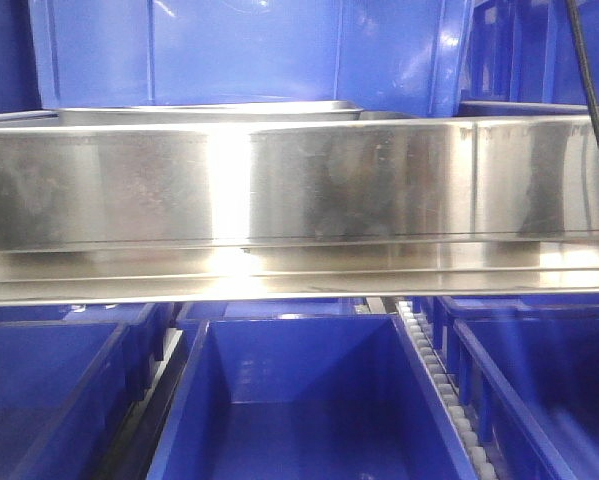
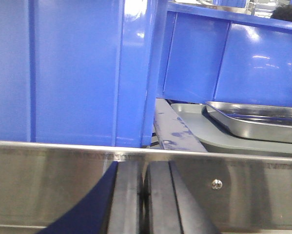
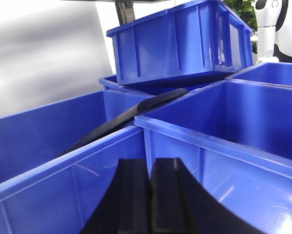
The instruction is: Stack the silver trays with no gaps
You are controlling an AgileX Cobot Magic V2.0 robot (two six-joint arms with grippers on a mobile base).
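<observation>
One silver tray [image 2: 258,119] shows in the left wrist view at the right, lying on a grey surface [image 2: 204,131] beyond the steel band. A thin shiny tray rim [image 1: 209,111] also peeks over that band in the front view. My left gripper [image 2: 144,195] is shut with nothing between its black fingers; it sits low in front of the band, left of the tray and well short of it. My right gripper [image 3: 149,195] is also shut and empty, hovering over the rim of a blue crate [image 3: 87,161]. No tray appears in the right wrist view.
A long flat steel band [image 1: 299,190] with a bolt head [image 2: 216,184] spans the front. Blue crates [image 1: 299,400] stand below it and others [image 1: 249,50] behind it. A roller strip [image 1: 439,380] runs between the lower crates. A tilted crate [image 3: 180,39] rests on others.
</observation>
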